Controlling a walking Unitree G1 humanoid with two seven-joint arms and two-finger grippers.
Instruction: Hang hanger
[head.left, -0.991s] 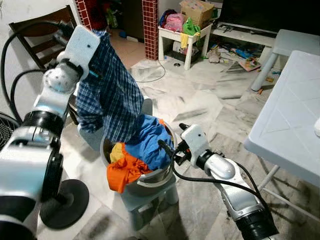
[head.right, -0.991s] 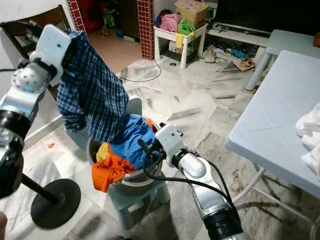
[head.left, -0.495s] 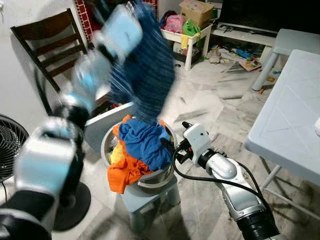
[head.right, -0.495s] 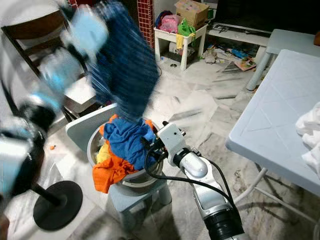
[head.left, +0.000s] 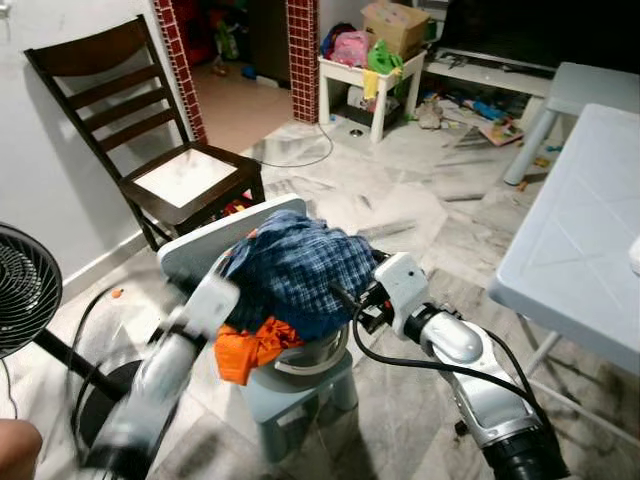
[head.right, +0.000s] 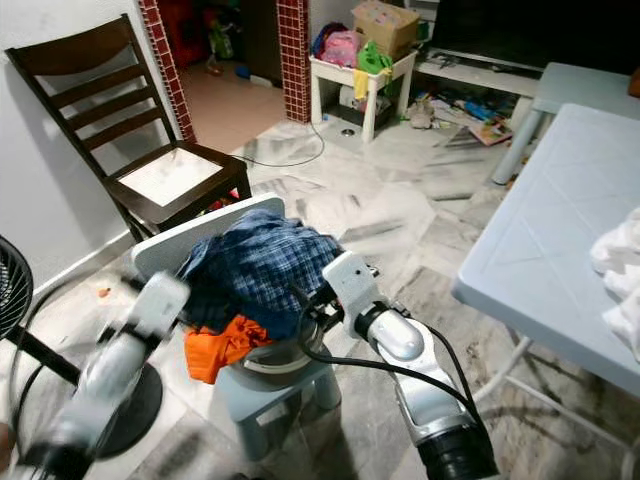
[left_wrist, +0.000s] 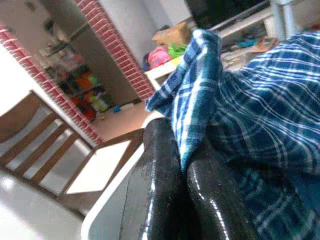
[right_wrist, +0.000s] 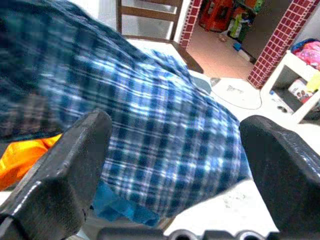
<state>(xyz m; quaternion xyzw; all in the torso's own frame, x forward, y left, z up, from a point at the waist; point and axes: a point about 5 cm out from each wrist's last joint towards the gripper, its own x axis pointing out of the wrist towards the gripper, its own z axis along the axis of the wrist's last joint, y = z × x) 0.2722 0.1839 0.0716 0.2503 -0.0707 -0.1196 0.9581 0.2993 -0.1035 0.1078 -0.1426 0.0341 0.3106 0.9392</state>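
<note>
Two grippers work at the laundry basket (head.left: 318, 352) on its small stool (head.right: 275, 388). Our left gripper (left_wrist: 182, 165) pinches the plaid shirt (head.left: 290, 275), fingers closed on a fold, shirt draped over the pile. Our right gripper (right_wrist: 175, 145) hangs wide open, empty, just beside the basket's rim. Bare floor (head.left: 400, 215) lies beyond; chair (head.left: 150, 150) behind, table (head.right: 560, 230) well apart on our right.

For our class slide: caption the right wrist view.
Open right tool faces a blue plaid shirt heaped over orange cloth.
</note>
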